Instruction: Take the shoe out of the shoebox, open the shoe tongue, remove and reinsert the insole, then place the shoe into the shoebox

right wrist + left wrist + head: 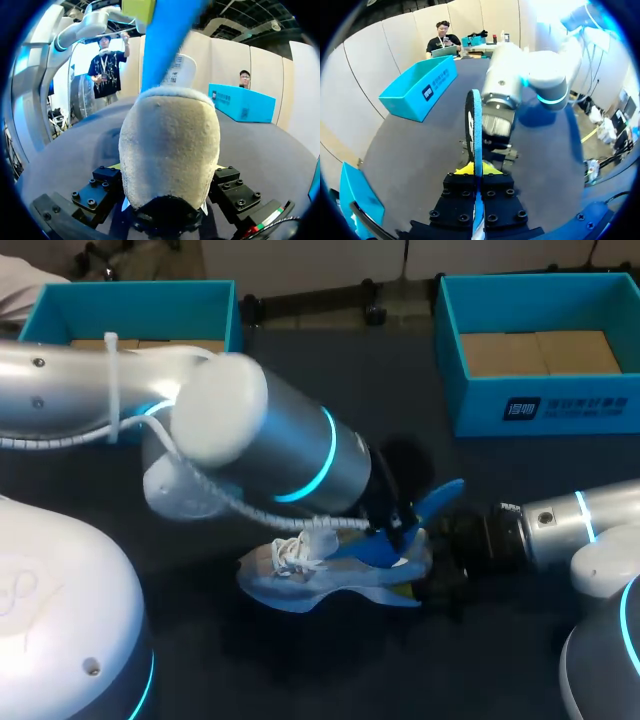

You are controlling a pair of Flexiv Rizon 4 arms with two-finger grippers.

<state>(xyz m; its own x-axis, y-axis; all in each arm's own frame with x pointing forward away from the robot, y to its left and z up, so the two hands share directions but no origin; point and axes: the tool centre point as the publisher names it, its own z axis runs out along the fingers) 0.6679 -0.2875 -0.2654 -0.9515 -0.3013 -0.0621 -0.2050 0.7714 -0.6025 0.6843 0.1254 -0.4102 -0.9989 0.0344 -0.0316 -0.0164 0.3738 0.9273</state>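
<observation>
The shoe (pixel 320 580) rests on the bench (pixel 300 670), out of its box, toe toward my left side. At its heel, the right end effector (pixel 436 568) has its fingers set wide, with the padded collar pressed between them, so it appears to clamp the shoe from both sides. Just above the heel opening, the left end effector (pixel 481 169) is closed tight on the thin blue insole (pixel 474 125), with most of the insole standing free beyond the fingers. I cannot tell whether its lower end sits inside the shoe.

The main risk is the insole buckling or catching on the collar instead of sliding along the footbed, because it is floppy and held at one spot. A hard push could also twist the shoe in its soft heel grip. The two end effectors are very near each other, so a small misalignment could knock them together. Farther off, the two shoeboxes (pixel 540 350) are well apart from the shoe. Carried by the heel alone, the toe might droop and strike a box wall.
</observation>
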